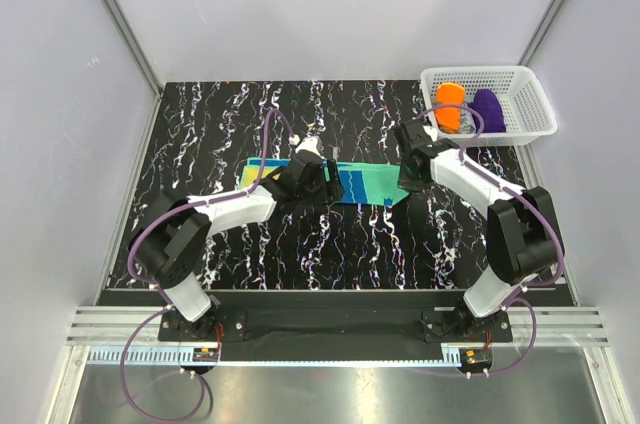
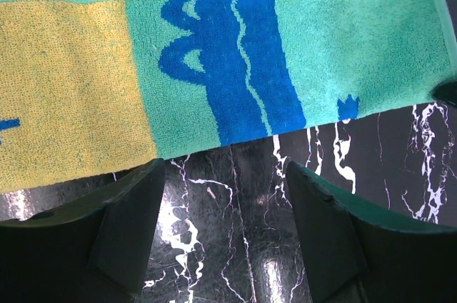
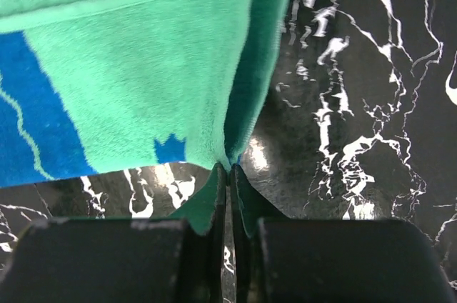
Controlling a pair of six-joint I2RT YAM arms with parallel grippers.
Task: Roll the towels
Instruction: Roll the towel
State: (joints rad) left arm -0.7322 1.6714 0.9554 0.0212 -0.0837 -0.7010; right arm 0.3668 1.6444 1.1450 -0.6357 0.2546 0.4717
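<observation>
The right gripper (image 3: 228, 171) is clamping an end corner of the teal-green, blue and yellow terry towel (image 1: 362, 184) lying flat on the black marbled table (image 1: 330, 249), probably to start rolling. The left gripper (image 2: 225, 185) is hovering alongside, fingers apart, guessing to steady it.

Table (image 1: 300, 249): black top marbled with white veins, pale wall panels on three sides.
Towel (image 1: 365, 184): teal, blue and yellow cloth folded into a long strip, lying flat across the middle, its near right corner raised off the surface.
Basket (image 1: 538, 109): white plastic lattice, standing at the far right corner.
</observation>
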